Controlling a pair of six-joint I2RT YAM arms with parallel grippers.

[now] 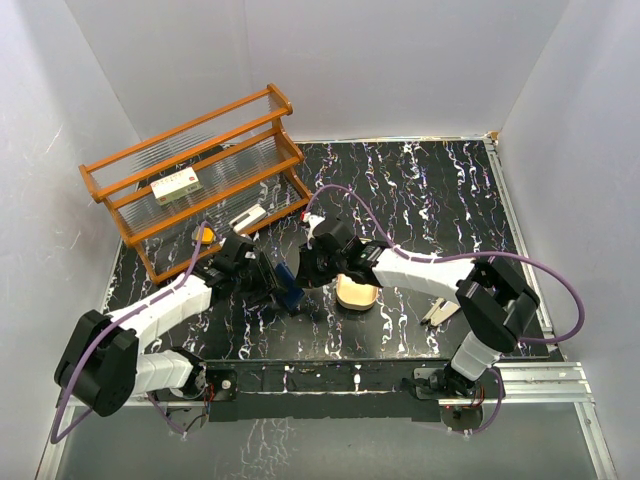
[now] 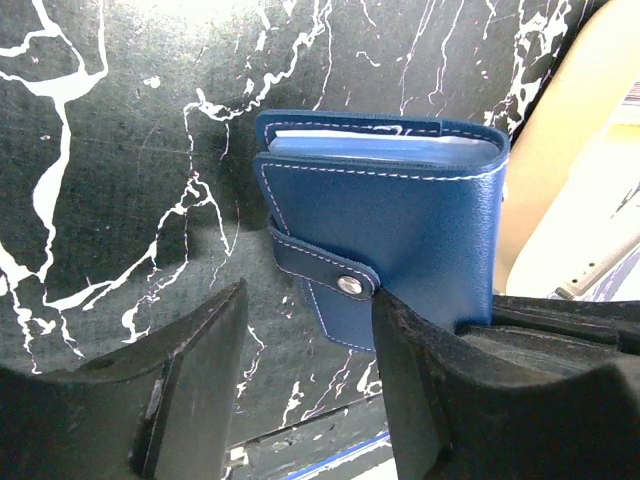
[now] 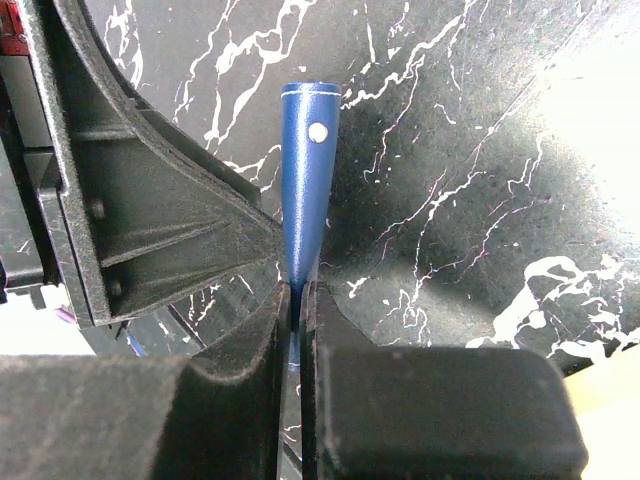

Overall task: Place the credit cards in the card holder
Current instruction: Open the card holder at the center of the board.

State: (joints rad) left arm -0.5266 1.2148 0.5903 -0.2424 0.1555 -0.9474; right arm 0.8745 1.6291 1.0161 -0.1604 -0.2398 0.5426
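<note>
as one side pinches and the other stands apart

where the black, white-veined marble-pattern table [image 1: 430, 200] reaches its far left corner, an orange-brown wooden rack with clear ribbed shelves [image 1: 215, 160] stands, and a small white box with red marks [image 1: 175, 186] lies on its middle shelf. a second white box [image 1: 247, 218] sits low at the right end of the rack. a small orange thing [image 1: 205, 236], too small to tell more, lies low in the rack.

the left gripper [image 2: 310, 300] has its black fingers [image 2: 430, 400] spread, and bare table shows between them. one finger touches the lower edge of the dark navy-blue folding card holder [image 2: 400, 220]. the card holder is closed, with its strap fastened by a silver snap [image 2: 350, 285]. it stands on edge between the two grippers, and i cannot tell if it touches the table.

the right gripper [image 3: 298, 290] has its fingers pressed almost together, pinching one thin edge of the card holder. just right of it lies an oval tan tray [image 1: 356, 292]. further right, beside the right arm, the thin, flat, pale tan and greyish credit cards [image 1: 438, 312] lie on the table, well apart from the card holder.
</note>
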